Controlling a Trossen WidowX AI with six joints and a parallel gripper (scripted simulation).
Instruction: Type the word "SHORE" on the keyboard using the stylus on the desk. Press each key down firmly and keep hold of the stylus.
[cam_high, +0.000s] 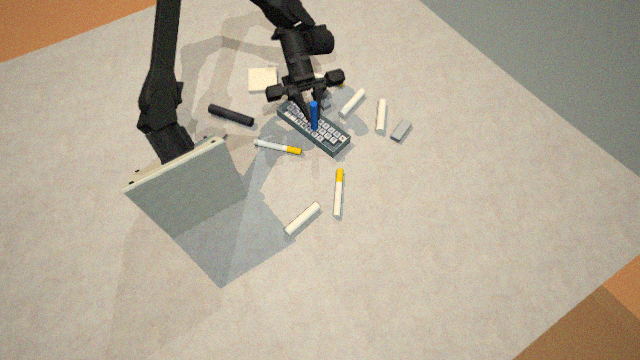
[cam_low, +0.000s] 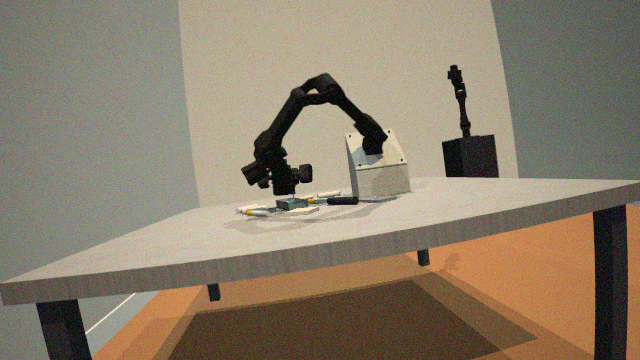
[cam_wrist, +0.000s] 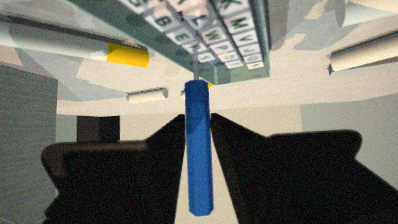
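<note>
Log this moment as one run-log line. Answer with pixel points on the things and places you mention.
gripper (cam_high: 314, 112) (cam_low: 290, 192) (cam_wrist: 197, 119): shut on blue stylus (cam_high: 314, 115) (cam_wrist: 198, 145) | stylus tip: over keyboard (cam_high: 332, 149) (cam_low: 292, 204) (cam_wrist: 242, 79), at outer row | key contact: cannot tell | letters typed: cannot tell

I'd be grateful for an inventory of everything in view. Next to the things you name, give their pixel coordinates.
keyboard (cam_high: 330, 136) (cam_low: 292, 204) (cam_wrist: 231, 36): one, grey-green, on table (cam_high: 450, 225) (cam_low: 300, 250)
stylus (cam_high: 314, 115) (cam_low: 294, 196) (cam_wrist: 198, 150): one, blue, between fingers
plain rods (cam_high: 302, 218) (cam_low: 328, 194) (cam_wrist: 147, 95): at least three, white, around keyboard
yellow-ended rods (cam_high: 338, 192) (cam_low: 257, 213) (cam_wrist: 127, 54): at least two, white, around keyboard
thick rod (cam_high: 231, 115) (cam_low: 342, 201): one, black, table
small block (cam_high: 401, 130): at least one, grey, table
square pad (cam_high: 262, 80) (cam_low: 301, 211): one, cream, table
pedestal (cam_low: 470, 157) with jointed device (cam_low: 462, 102): one, black, beyond table
mount (cam_high: 210, 192) (cam_low: 382, 182): one, cream, under arm
arm (cam_high: 162, 100) (cam_low: 325, 87): one, black, above table
gripper (cam_high: 314, 120) (cam_low: 293, 193) (cam_wrist: 197, 119): one, black, over keyboard
</note>
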